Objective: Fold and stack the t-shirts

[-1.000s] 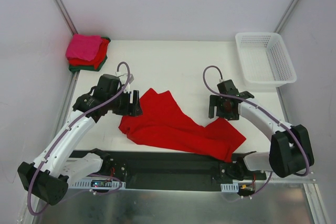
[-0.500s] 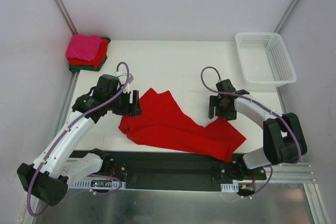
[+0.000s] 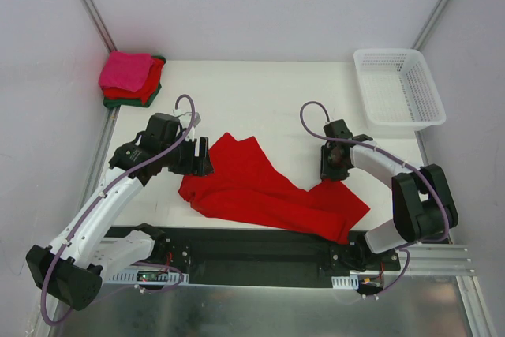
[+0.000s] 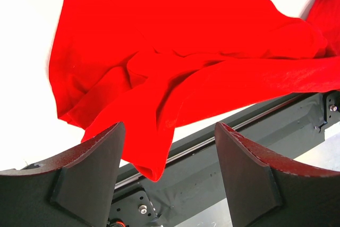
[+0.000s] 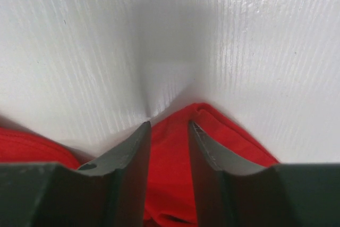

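Bright red cloth t-shirt (image 3: 260,191) lies crumpled; one corner sits between the half-closed fingers of the right hand (image 5: 169,126), grip uncertain. Left hand (image 4: 170,126) partly open, empty, cloth below it.

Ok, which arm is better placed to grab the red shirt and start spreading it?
Right. The right gripper straddles a corner of the red shirt on the table, though a firm pinch isn't clear. The left gripper hangs open by the shirt's other side, holding nothing.
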You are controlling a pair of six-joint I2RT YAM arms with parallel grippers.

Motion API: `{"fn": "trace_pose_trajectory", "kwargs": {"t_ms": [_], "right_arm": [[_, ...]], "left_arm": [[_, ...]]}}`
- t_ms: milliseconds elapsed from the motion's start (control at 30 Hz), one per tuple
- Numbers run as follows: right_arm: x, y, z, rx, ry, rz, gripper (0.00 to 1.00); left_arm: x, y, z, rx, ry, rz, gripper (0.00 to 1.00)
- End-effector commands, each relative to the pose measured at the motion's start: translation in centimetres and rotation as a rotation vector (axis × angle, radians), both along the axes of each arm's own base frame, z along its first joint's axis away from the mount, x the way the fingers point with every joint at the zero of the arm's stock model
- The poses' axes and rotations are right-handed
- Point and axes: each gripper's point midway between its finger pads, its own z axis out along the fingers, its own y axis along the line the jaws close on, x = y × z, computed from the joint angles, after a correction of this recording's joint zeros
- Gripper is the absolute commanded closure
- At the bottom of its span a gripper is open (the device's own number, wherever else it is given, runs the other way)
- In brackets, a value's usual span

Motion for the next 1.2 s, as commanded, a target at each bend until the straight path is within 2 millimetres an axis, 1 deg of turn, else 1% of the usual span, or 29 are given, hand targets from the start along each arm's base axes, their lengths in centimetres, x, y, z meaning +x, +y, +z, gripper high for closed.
{"fn": "trace_pose_trajectory", "kwargs": {"t_ms": [0, 100, 133, 200, 233, 367, 433, 600, 800, 1033, 1067, 1167], "right_arm": [[0.8, 0.2, 0.5, 0.012, -0.019, 0.007, 0.65], [0.8, 0.2, 0.4, 0.010, -0.016, 0.010, 0.68], [0.7, 0.2, 0.3, 0.008, -0.012, 0.010, 0.72], [0.7, 0.2, 0.2, 0.010, -0.009, 0.011, 0.77], [0.6, 0.2, 0.1, 0.009, -0.005, 0.012, 0.82], [0.5, 0.2, -0.2, 0.007, 0.001, 0.009, 0.91], [0.4, 0.1, -0.3, 0.006, 0.004, 0.009, 0.99], [0.4, 0.0, -0.1, 0.003, 0.001, 0.006, 0.99], [0.7, -0.3, 1.0, -0.011, -0.030, 0.004, 0.99], [2.8, 0.4, 3.4, 0.004, -0.090, 0.040, 0.99], [3.7, 0.7, 4.1, 0.009, -0.109, 0.043, 0.99], [5.1, 1.4, 5.2, 0.028, -0.134, 0.058, 0.99]], "left_arm": [[0.2, 0.2, 0.3, 0.000, -0.027, 0.011, 0.32], [0.2, 0.3, 0.2, 0.004, -0.025, 0.013, 0.32], [0.2, 0.3, 0.2, 0.004, -0.025, 0.013, 0.32], [0.2, 0.3, 0.1, 0.004, -0.023, 0.014, 0.32], [0.2, 0.3, 0.1, 0.004, -0.023, 0.013, 0.32], [0.1, 0.4, 0.0, 0.007, -0.023, 0.015, 0.32], [0.0, 0.5, -0.1, 0.010, -0.019, 0.016, 0.32], [0.1, 0.5, -0.1, 0.011, -0.021, 0.017, 0.32], [0.3, 0.4, 0.0, 0.013, -0.022, 0.019, 0.32], [0.5, 0.2, 0.3, 0.008, -0.020, 0.015, 0.32], [0.6, 0.2, 0.3, 0.008, -0.020, 0.015, 0.32], [0.6, 0.3, 0.4, 0.007, -0.025, 0.020, 0.32]]}}
